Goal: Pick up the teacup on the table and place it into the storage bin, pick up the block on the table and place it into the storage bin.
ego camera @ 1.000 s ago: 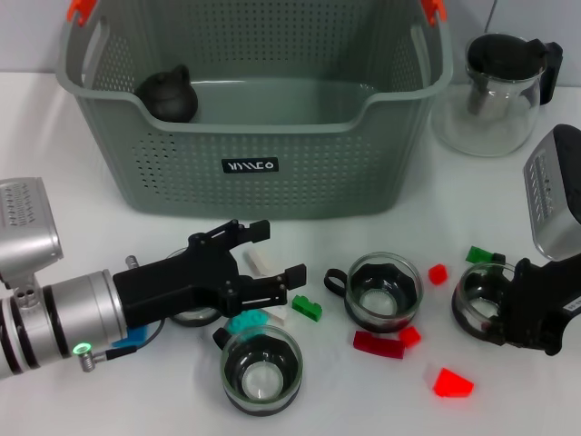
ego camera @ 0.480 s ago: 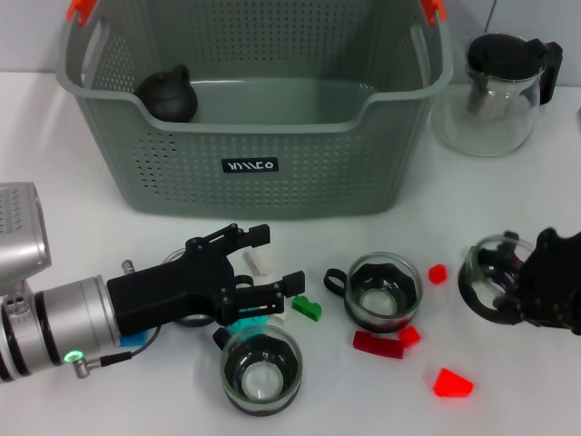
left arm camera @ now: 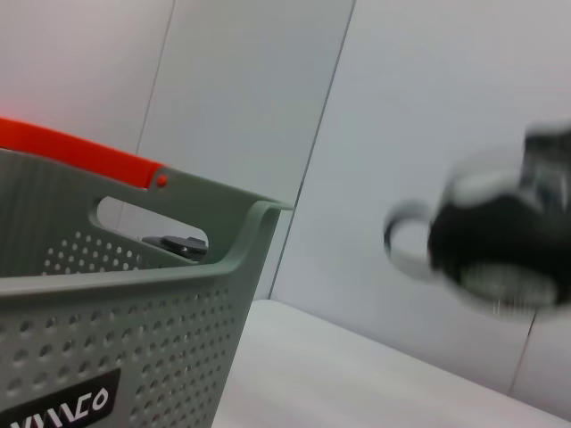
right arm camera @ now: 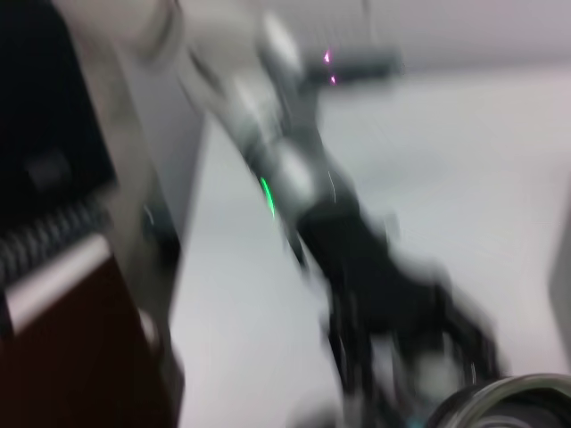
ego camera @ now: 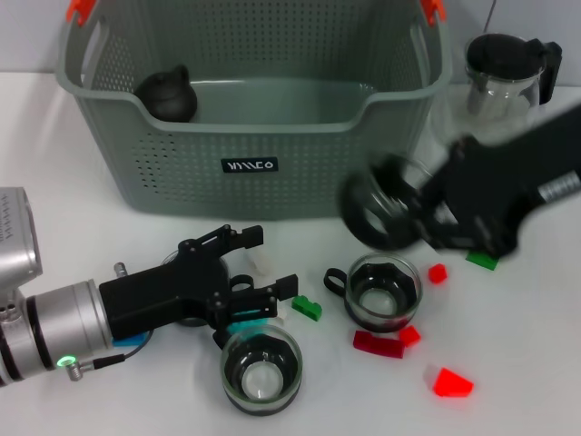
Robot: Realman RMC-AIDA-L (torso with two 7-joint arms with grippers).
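My right gripper is shut on a glass teacup, held in the air just in front of the storage bin's right front corner. That lifted teacup also shows blurred in the left wrist view, beside the bin. Three more teacups stand on the table, one in the middle, one near the front and one under my left gripper. My left gripper is open, low over the table, by a white block and a cyan block. A green block lies just right of it.
A dark teapot sits inside the bin at its back left. A glass teapot with a black lid stands right of the bin. Red blocks and a green block are scattered at the front right.
The right gripper closed on the rightmost teacup and lifted it up and left toward the bin. The left gripper drew back slightly to the left.
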